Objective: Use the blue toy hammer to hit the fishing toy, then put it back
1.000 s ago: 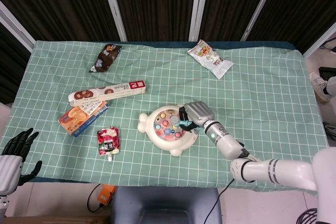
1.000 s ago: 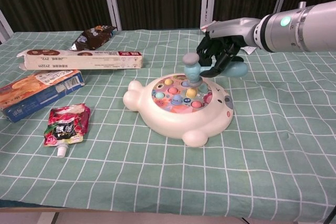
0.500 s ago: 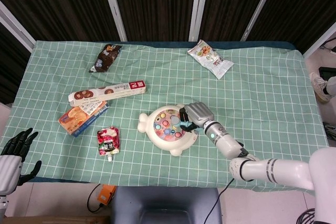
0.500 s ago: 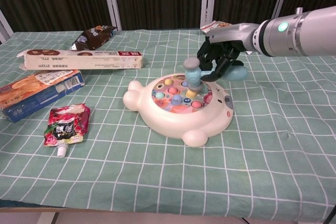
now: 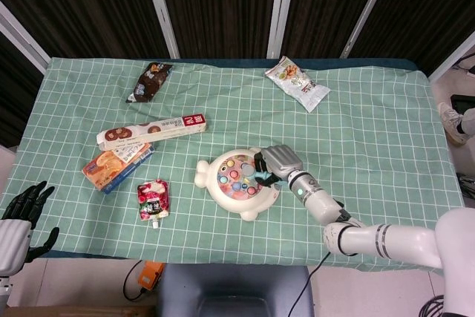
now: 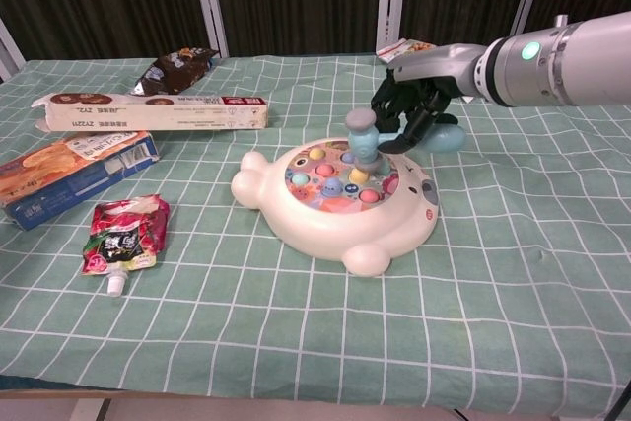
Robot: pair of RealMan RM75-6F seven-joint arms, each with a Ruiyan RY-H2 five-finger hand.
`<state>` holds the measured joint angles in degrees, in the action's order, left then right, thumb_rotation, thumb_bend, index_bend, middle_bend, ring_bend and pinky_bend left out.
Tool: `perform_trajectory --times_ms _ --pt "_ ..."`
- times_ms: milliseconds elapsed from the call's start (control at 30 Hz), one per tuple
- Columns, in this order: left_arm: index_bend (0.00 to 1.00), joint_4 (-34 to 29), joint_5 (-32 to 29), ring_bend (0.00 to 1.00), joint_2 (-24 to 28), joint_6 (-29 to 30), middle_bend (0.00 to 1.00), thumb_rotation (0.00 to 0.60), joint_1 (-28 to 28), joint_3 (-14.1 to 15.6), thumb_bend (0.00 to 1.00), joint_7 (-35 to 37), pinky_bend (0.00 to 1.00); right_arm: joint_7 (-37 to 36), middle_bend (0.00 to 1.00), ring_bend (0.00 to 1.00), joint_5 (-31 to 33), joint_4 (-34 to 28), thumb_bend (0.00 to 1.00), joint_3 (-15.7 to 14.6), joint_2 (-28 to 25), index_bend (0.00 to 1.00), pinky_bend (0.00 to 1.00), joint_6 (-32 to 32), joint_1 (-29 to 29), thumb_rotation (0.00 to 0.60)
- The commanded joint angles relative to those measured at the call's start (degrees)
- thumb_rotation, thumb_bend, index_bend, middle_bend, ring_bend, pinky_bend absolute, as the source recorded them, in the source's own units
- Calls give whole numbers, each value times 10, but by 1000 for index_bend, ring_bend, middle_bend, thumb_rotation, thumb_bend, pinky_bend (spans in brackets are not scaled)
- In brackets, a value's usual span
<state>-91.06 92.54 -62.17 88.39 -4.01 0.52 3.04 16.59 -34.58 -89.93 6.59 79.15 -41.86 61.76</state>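
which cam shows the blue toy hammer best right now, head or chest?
Chest view. The blue plastic toy hammer shows side-on, its grey head down on the white whale-shaped fishing toy, its handle held by the right hand. In the head view that hand covers most of the hammer; only a small blue bit shows.

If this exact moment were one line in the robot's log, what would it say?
phase: striking | right hand: holds blue toy hammer, head on white round fishing toy | left hand: idle, open, off table
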Motion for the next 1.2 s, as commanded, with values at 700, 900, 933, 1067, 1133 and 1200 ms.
perform_trajectory --times_ms 700,900,933,1067,1133,1200 --pt "0 -2 -2 0 -2 -5 0 600 -3 -1 390 -7 147 -54 783 834 -47 30 754 12 -10 1000 936 20 -37 600" --pt "0 -1 1 0 -2 -2 0 600 -1 0 390 -5 147 -46 783 834 -42 36 754 9 -4 1000 936 22 -34 600" --pt "0 -1 1 0 -2 -1 0 600 -1 0 390 -4 147 -43 783 834 -40 37 754 7 -3 1000 936 22 -33 600" --pt "0 -1 1 0 -2 -1 0 600 -1 1 390 -3 147 -33 783 834 -32 42 753 3 1 1000 936 22 -29 600" --pt "0 -1 1 0 -1 -2 0 600 -2 0 390 -3 147 -28 783 834 -28 43 754 0 3 1000 936 21 -28 600" --pt "0 -1 1 0 -1 -2 0 600 -2 0 390 -3 147 -26 783 833 -25 44 754 0 4 1000 936 21 -27 600"
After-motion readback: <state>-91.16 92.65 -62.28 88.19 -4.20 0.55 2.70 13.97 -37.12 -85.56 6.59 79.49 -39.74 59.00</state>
